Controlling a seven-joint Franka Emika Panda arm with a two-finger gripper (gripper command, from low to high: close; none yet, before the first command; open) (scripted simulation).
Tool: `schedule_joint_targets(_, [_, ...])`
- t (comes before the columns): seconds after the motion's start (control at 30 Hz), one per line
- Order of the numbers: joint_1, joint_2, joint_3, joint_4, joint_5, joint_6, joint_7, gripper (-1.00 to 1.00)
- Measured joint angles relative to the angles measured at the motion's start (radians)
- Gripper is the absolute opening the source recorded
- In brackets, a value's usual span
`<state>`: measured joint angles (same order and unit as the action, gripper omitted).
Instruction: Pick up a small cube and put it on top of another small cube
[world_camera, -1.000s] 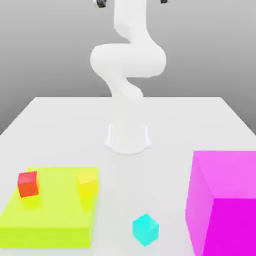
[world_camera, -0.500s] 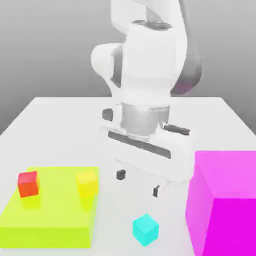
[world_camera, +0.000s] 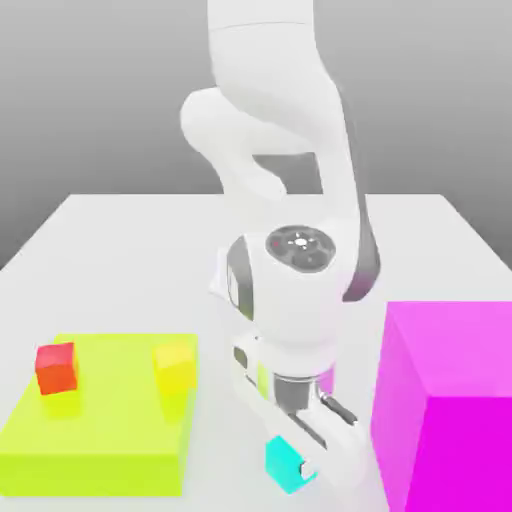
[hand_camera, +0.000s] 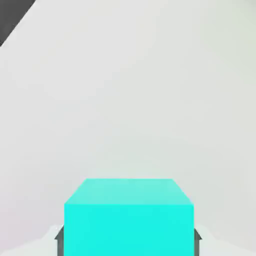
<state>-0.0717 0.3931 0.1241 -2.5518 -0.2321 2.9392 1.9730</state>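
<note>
Resting spot: the small cyan cube (world_camera: 284, 464) sits on the white counter (world_camera: 110, 245), between the lime slab and the big magenta cube.
Landmark: the lime slab (world_camera: 100, 430) lies flat on the counter at the exterior view's left; every place below is told from it.
Cyan cube from the landmark: just off the slab's near corner toward the exterior view's right, apart from the slab, with a strip of bare counter between them.
Fingers: the fingers (hand_camera: 59, 241) stand one at each side face of the cyan cube in the hand view, closed in tight against it with no gap to be seen; the cube's underside looks level with the counter.
Gripper: the gripper (world_camera: 300, 470) hangs low over the cyan cube, its white body covering the cube's far side in the exterior view.
Red cube: a small red cube (world_camera: 56, 368) sits on top of the slab near its far edge, at the exterior view's left.
Yellow cube: a small yellow cube (world_camera: 174, 367) sits on the slab too, near its far corner on the side toward the arm.
Magenta cube: the big magenta cube (world_camera: 447, 400) stands well apart from the slab, beyond the cyan cube at the exterior view's right.
</note>
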Motion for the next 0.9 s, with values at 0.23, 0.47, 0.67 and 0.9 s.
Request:
schedule_joint_targets(0.23, [-0.069,-0.200,0.072,-0.041,0.114,-0.157,-0.092,-1.00])
schedule_joint_targets(0.47, [-0.328,-0.381,-0.081,-0.029,0.167,-0.351,-0.227,-1.00])
schedule_joint_targets(0.67, [-0.482,-0.496,-0.189,-0.023,0.217,-0.466,-0.340,-1.00])
schedule_joint_targets(0.9, [-0.496,-0.386,-0.192,-0.046,0.234,-0.333,-0.359,1.00])
